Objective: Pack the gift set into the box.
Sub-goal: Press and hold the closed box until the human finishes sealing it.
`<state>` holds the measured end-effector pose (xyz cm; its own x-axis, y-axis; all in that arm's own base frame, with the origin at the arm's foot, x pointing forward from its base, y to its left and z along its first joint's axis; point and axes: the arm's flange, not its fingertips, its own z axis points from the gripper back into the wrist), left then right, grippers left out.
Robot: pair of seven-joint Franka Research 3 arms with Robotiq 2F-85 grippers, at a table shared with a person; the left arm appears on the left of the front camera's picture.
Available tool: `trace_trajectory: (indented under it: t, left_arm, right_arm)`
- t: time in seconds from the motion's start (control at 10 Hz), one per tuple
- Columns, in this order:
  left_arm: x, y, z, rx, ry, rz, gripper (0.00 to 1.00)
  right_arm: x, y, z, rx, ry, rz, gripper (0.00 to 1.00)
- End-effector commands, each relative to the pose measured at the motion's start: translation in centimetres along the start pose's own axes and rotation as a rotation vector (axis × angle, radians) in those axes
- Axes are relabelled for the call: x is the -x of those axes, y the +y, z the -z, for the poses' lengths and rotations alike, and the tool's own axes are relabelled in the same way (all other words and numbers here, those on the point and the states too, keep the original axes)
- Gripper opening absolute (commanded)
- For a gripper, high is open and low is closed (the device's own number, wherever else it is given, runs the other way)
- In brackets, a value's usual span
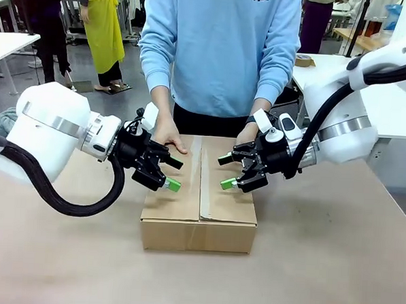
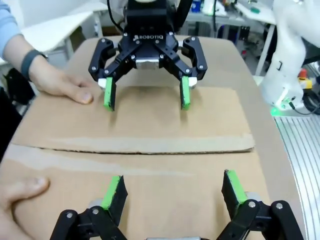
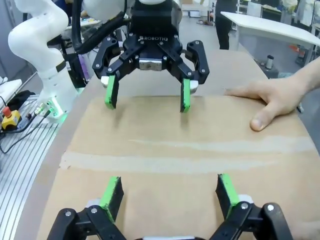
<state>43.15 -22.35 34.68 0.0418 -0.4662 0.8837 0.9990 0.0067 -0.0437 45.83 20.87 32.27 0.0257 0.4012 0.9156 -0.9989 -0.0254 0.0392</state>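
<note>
**tapefan:** Front view first. The box (image 1: 199, 223) sits mid-surface (image 1: 54, 260) with its flaps folded flat and a seam running down the middle of the lid. The left jaws come in over one half of the lid and the right jaws over the other, facing each other.

**crate_guy:** Are they gripping anything?

**tapefan:** Nope, both sets are spread wide with nothing between the fingers (image 1: 172, 185). The person across the surface has one hand (image 1: 168, 133) flat on the lid's far edge by the left jaws. The other hand (image 1: 248, 132) is by the right jaws.

**crate_guy:** And the left wrist view?

**tapefan:** The left jaws' green pads (image 2: 114, 192) rise from the bottom, parted, with bare cardboard between them. Opposite, the right jaws hang released too, tips pointing down at the far flap (image 2: 150, 120). Whether they touch it, can't tell. A hand with a dark wristband (image 2: 62, 84) rests on that flap, and a thumb presses on the near one at the picture's edge.

**crate_guy:** Right wrist?

**tapefan:** Mirror image. Its own pads (image 3: 226, 190) are apart over the lid, and the left jaws gape opposite. A hand (image 3: 272, 100) lies flat on the far flap, just beside them. The flaps are down, so the box's inside is hidden.
</note>
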Motion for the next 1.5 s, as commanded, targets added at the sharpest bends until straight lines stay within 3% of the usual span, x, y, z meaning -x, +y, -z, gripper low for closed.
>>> trace_trajectory:
  t: [0.0, 0.5, 0.7, 0.8, 1.4]
  left_arm:
    - [0.7, 1.4, -0.2, 0.034, -0.033, -0.019, 1.0]
    - [3.7, 3.4, -0.5, -0.017, -0.009, -0.07, 1.0]
    - [4.7, 3.8, 0.1, -0.077, 0.069, -0.1, 1.0]
    - [2.7, 3.1, -0.5, -0.01, -0.019, -0.064, 1.0]
    - [2.7, 3.1, -0.5, -0.01, -0.019, -0.064, 1.0]
  right_arm:
    - [0.3, -0.8, 0.5, -0.018, -0.007, 0.064, 1.0]
    - [2.7, -1.2, -1.2, 0.032, 0.021, 0.115, 1.0]
    - [2.0, -1.0, -0.6, 0.008, -0.006, 0.096, 1.0]
    - [2.0, -1.0, -0.6, 0.008, -0.006, 0.096, 1.0]
    - [2.0, -1.0, -0.6, 0.008, -0.006, 0.096, 1.0]
